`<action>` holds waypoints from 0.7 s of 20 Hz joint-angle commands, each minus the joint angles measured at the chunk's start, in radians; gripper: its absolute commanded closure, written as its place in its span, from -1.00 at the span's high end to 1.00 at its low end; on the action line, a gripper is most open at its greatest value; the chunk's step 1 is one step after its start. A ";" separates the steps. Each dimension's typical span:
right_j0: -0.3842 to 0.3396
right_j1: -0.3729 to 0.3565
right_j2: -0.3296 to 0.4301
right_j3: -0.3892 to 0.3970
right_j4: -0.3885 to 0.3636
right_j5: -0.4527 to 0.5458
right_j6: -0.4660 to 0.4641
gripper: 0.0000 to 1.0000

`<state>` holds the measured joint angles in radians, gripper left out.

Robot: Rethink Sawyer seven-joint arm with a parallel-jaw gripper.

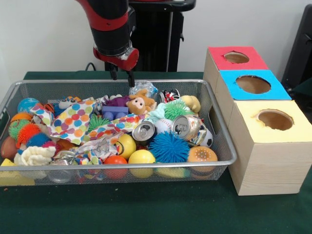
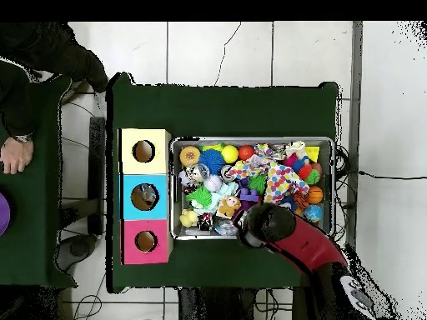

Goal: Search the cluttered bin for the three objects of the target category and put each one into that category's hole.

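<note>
Front view: the wire bin (image 1: 222,141) is crammed with balls, crushed cans (image 1: 187,126), a plush animal (image 1: 141,103) and spotted paper, next to red (image 1: 236,57), blue (image 1: 252,84) and yellow (image 1: 275,119) hole boxes. No readable labels. The claw (image 1: 122,74) hangs wide open and empty above the bin's far edge. Overhead view: the arm (image 2: 288,236) covers the claw; a person's hand (image 2: 15,155) rests at the left table.

Front view: bright, even, diffuse light, seemingly from overhead; soft shadow under the wire bin (image 1: 222,161) on the green table (image 1: 146,209), and the front face of the yellow box (image 1: 265,156) darker than its top. Small glare spots on the two crushed cans (image 1: 186,127) and the yellow balls (image 1: 141,157); focus mildly soft throughout. Overhead view: floor tiles (image 2: 250,50) bright, nearly washed out, bin contents fine and hard to resolve.
</note>
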<state>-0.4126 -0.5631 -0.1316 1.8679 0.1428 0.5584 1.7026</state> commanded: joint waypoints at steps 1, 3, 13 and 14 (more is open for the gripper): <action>0.014 -0.020 -0.021 -0.039 -0.013 -0.076 0.177 1.00; 0.012 -0.009 -0.011 -0.023 -0.006 -0.105 0.178 1.00; 0.050 0.006 -0.052 -0.036 -0.031 -0.133 0.173 1.00; 0.059 0.008 -0.060 -0.035 -0.040 -0.142 0.168 1.00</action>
<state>-0.3878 -0.5757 -0.1785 1.8682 0.1426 0.4926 1.7026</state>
